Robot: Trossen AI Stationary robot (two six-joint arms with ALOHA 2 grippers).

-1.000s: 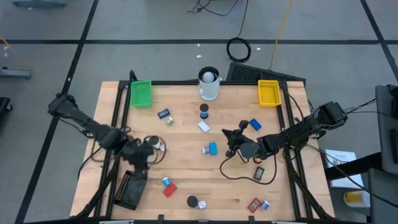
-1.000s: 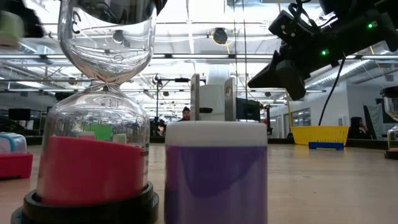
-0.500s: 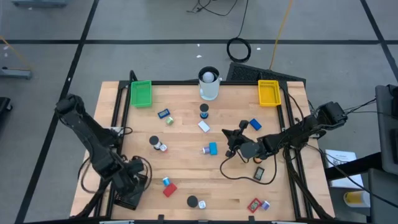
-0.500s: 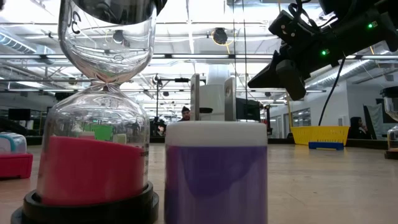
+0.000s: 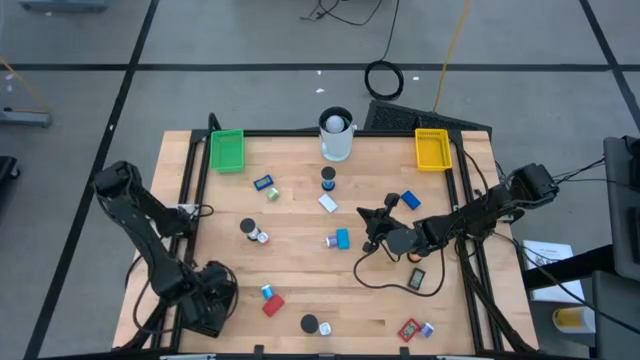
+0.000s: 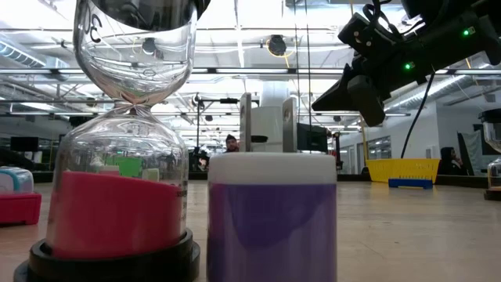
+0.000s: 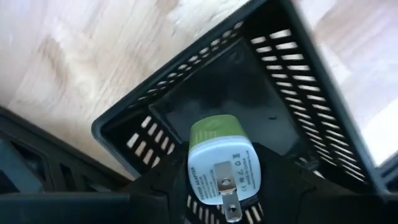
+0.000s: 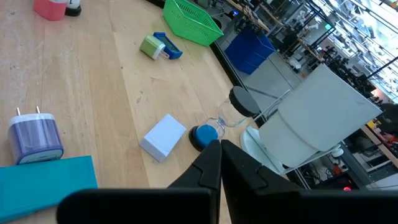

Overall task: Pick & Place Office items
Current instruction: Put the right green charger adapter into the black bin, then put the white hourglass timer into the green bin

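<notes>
**Desk:** Where is the left tool (image 7: 217,186) at this moment?

**Photographer:** At the near left corner of the tabletop (image 5: 300,260), poised over the black tray (image 7: 249,99). Its fingers are clamped on a white charger plug with a green cap (image 7: 216,167), prongs facing the wrist camera, directly above the tray's slatted floor. From overhead, only the dark mass of the arm above the tray shows.

**Desk:** And the right tool (image 5: 368,222)?

**Photographer:** It hangs above the middle right of the tabletop, its fingers pressed together with nothing between them. Its wrist camera looks across a purple-bodied plug (image 8: 35,138), a teal block (image 8: 46,180), a white block (image 8: 163,136) and a small hourglass with blue sand (image 8: 208,132).

**Desk:** The other office items?

**Photographer:** Scattered across the wood: a blue block (image 5: 410,201) near the right arm, a red block (image 5: 273,306) and a black round cap (image 5: 310,324) along the near edge, a second red piece (image 5: 408,328) farther right. The green tray (image 5: 227,150) and yellow tray (image 5: 432,149) sit at the far corners, with the tall white cup (image 5: 336,135) between them. At table height, a red-sand hourglass (image 6: 121,157) fills the foreground.
</notes>
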